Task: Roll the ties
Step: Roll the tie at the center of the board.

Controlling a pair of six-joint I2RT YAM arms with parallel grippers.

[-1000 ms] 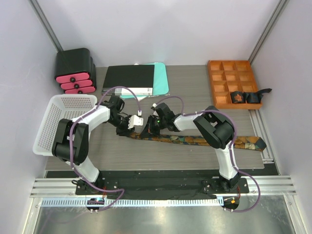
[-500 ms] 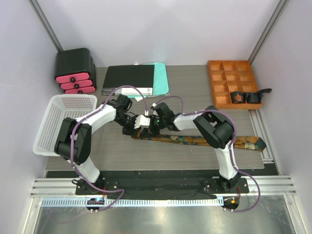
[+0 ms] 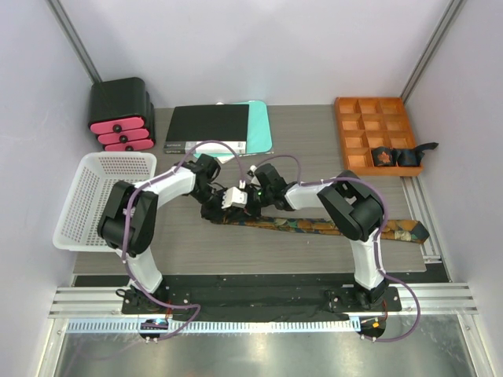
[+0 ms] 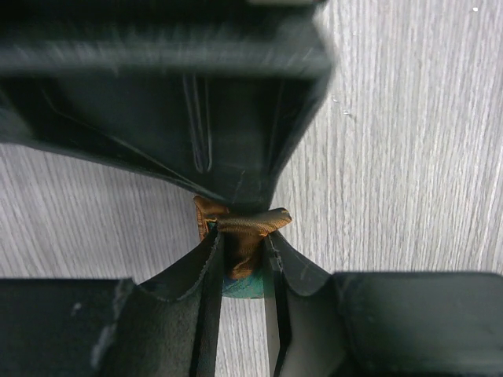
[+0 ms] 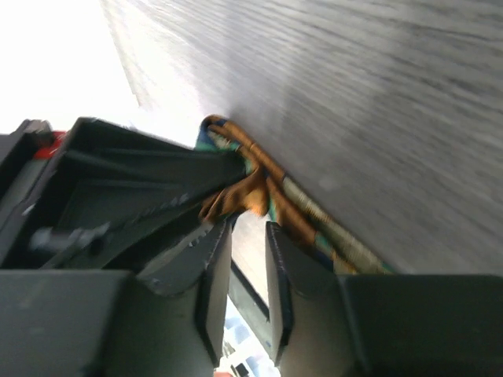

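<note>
Fabric of dark brown with orange-gold and teal patterning is making up the tie point(image 3: 314, 226), which is lying stretched across the desk point(image 3: 196, 243), its wide pointed end reaching toward the right edge and its narrow end sitting bunched at the middle. The left end effector point(image 3: 220, 210) is pinching that bunched fold, its fingers point(image 4: 206, 267) clenching the gold cloth between them. The right end effector point(image 3: 250, 206) is hovering just beside it, its fingers point(image 5: 214, 251) standing slightly apart and gripping nothing, the fabric lying at their tips. Two more ties point(image 3: 395, 156) are sitting rolled in the near compartments of one orange tray point(image 3: 339, 133), one trailing a dark tail over the rim. Farther out, one white basket point(image 3: 118, 155), one black unit with three pink drawers point(image 3: 119, 114), and one black folder point(image 3: 208, 126) on a teal one point(image 3: 261, 129) are resting.
</note>
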